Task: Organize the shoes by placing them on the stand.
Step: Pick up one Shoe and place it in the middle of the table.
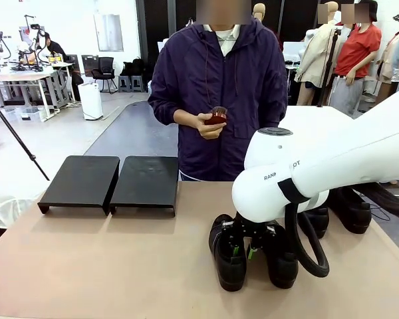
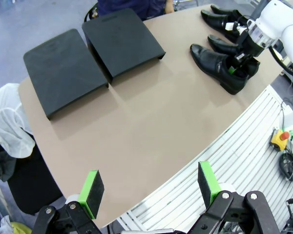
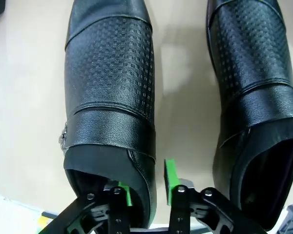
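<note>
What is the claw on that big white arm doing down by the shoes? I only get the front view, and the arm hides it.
Observer: The right wrist view shows the right gripper astride the rim of a shoe at its opening, its green pads one inside, one outside.
Visitor: Has it got hold?
Observer: I cannot tell. The pads sit close to the leather, with a sliver of gap at the outer one.
Visitor: Is there a second arm?
Observer: Yes. The left wrist view shows the left gripper hanging open and empty over the table edge on the robot's side.
</note>
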